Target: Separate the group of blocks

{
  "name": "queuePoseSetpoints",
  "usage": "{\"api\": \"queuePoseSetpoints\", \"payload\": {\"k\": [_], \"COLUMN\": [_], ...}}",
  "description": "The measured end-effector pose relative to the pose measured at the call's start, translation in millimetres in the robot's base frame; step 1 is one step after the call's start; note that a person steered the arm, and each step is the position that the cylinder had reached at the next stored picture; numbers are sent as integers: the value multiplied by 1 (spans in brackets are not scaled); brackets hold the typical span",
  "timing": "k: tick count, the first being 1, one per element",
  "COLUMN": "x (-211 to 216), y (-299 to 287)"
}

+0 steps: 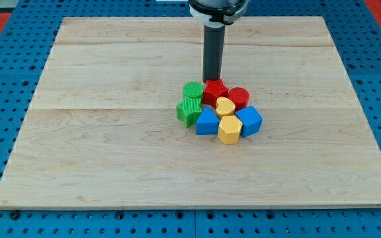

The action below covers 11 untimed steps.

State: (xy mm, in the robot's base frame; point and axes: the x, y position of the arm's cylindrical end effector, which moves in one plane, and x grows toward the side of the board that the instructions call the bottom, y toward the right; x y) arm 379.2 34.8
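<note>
1. Location: the group sits just right of the centre of the wooden table (111, 165), packed tight, with neighbouring blocks touching or nearly so.
2. View's left of the group: two green blocks, a rounded one (192, 90) behind and a star-like one (189, 111) in front, touching each other.
3. Middle: a red block (214, 90) at the back, a blue block (208, 122) and a longer yellow one at the front, and a heart-like yellow block between them and the red one.
4. View's right: a red cylinder (239, 97) behind and a blue cube (249, 120) in front.
5. Tool: a plain rod with nothing to open or hold. My tip (211, 80) stands at the group's far edge, just behind the red block; contact cannot be confirmed.
6. Handling, as judged: the blocks look small, rigid and light, and should slide readily on smooth wood. No grasp is possible; push low on a flat face, through the block's middle, or it may rotate away. A push into the cluster will likely shift several together.
</note>
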Motion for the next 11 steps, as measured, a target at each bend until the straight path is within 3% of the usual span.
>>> {"api": "queuePoseSetpoints", "payload": {"k": [3, 4, 5, 7, 10, 11], "x": [-18, -11, 29, 86, 56, 65], "y": [22, 91, 129, 83, 31, 28]}}
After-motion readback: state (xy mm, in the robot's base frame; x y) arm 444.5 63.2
